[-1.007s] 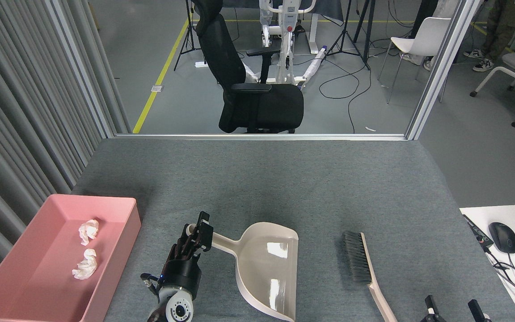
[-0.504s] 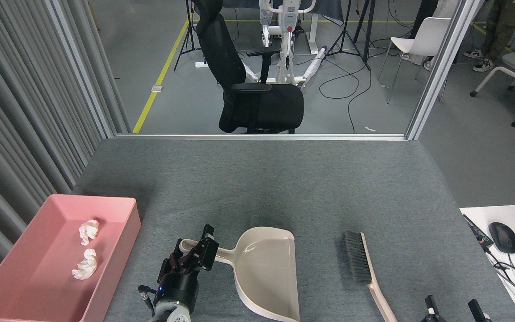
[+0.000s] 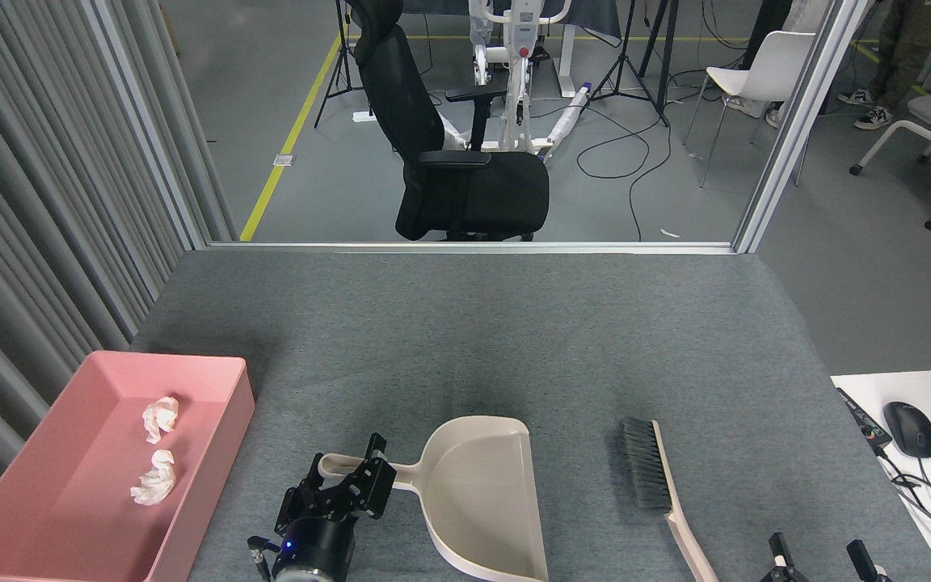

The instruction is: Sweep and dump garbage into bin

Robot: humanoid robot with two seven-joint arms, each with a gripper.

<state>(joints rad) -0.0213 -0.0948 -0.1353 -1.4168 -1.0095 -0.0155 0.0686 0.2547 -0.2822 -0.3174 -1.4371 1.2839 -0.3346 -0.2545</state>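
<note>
Two white crumpled wads of garbage (image 3: 160, 416) (image 3: 154, 478) lie inside the pink bin (image 3: 233, 420) at the table's front left. The beige dustpan (image 3: 482, 493) rests flat on the grey table, its handle pointing left. My left gripper (image 3: 352, 485) is wide open at that handle, just right of the bin. A beige brush (image 3: 653, 477) with dark bristles lies on the table right of the dustpan. Only the two fingertips of my right gripper (image 3: 817, 559) show at the bottom edge; they stand apart with nothing between them, right of the brush handle.
A white desk (image 3: 861, 384) with a mouse (image 3: 910, 428), keyboard and cables adjoins the table at the right. Grey curtains (image 3: 45, 210) hang along the left. Beyond the table's far edge stand a black office chair (image 3: 457, 178) and white chairs.
My left gripper has lowered and drawn back toward me with the dustpan. The pan went from tilted up to lying flat on the table. The brush, wads and right gripper stayed put.
</note>
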